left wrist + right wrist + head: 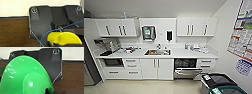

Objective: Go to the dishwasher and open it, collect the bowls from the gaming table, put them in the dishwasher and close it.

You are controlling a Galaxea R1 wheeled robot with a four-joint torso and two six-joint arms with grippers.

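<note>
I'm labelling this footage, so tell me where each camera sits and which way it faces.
Head view: high on the robot, facing the kitchenette with the open dishwasher; no arm in it.
Left wrist view: on the left wrist, looking past the robot's dark plate at the yellow bowl.
Right wrist view: on the right wrist, looking at the green bowl.
Both wrist views share the brown wood-grain surface.

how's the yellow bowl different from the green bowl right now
The yellow bowl is bright yellow and sits in the left wrist view; the green bowl is lime green and sits in the right wrist view. The yellow bowl shows its hollow inside, while the green bowl shows its rounded outside and base. The green bowl also looks wider. Both are glossy, round, plastic-looking bowls carried tilted on edge.
</note>
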